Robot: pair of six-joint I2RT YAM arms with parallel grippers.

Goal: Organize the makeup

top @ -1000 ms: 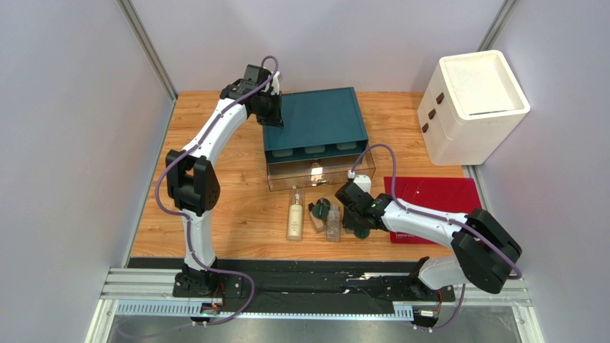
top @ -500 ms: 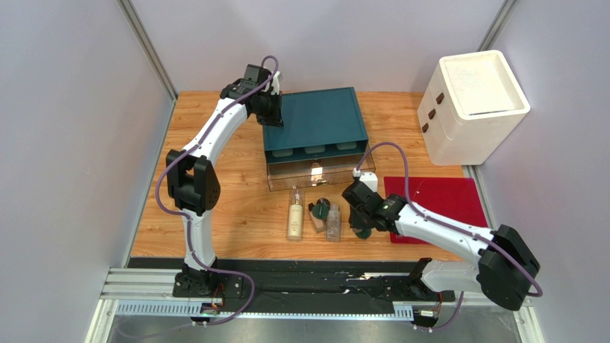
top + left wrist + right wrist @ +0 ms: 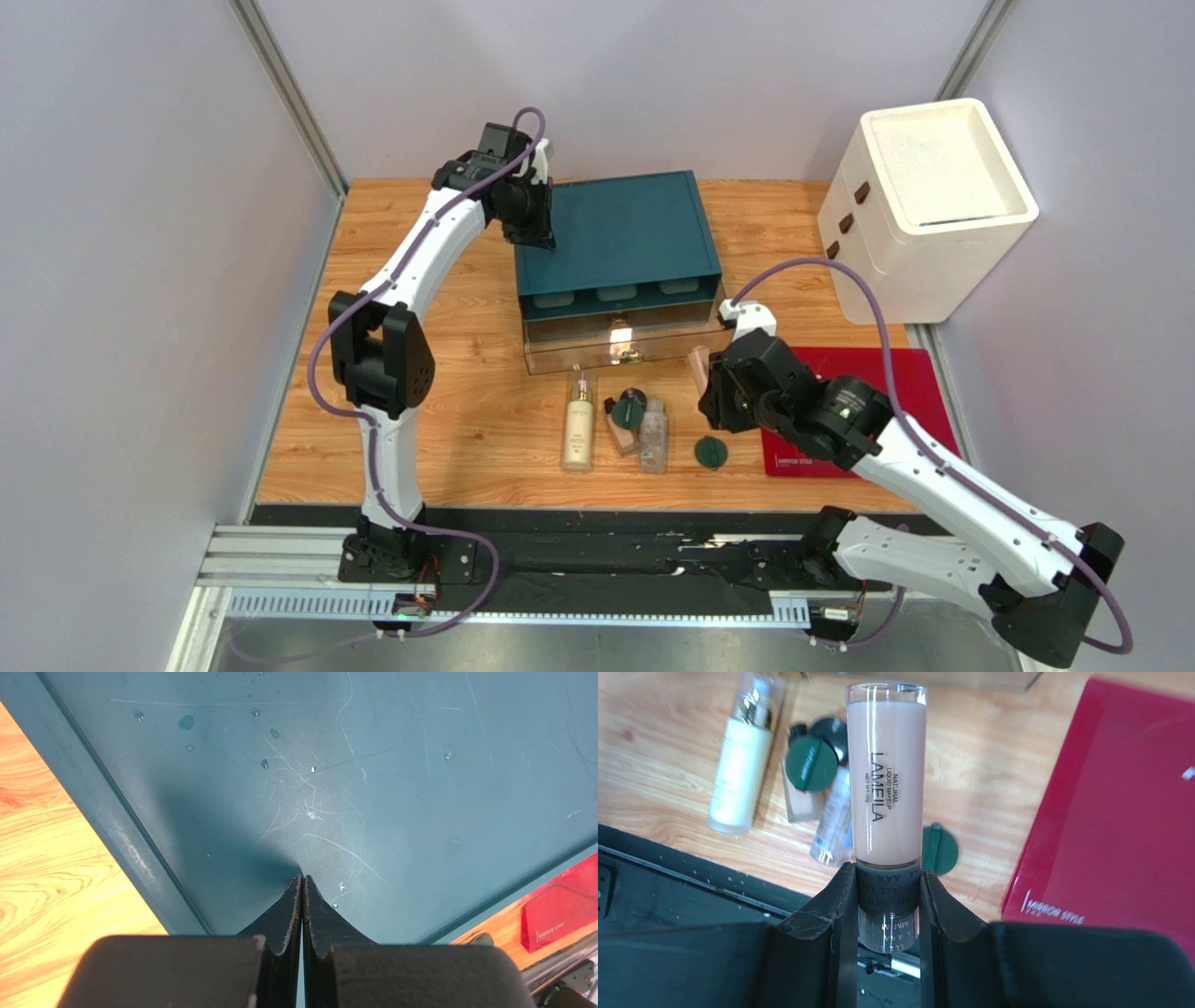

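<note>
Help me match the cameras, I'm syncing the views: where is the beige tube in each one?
Top: the tube is just right of centre, held by the right gripper, left of the red mat.
Left wrist: not in it.
Right wrist: the tube runs up the middle from the gripper.
Shared landmark: the red mat, on the right in the right wrist and lower right in the left wrist.

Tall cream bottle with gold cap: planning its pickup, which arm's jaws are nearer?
Right. Right arm: jaws gripping a beige liquid-makeup tube, right of the cream bottle. Left arm: shut jaws resting on the teal box behind.
</note>
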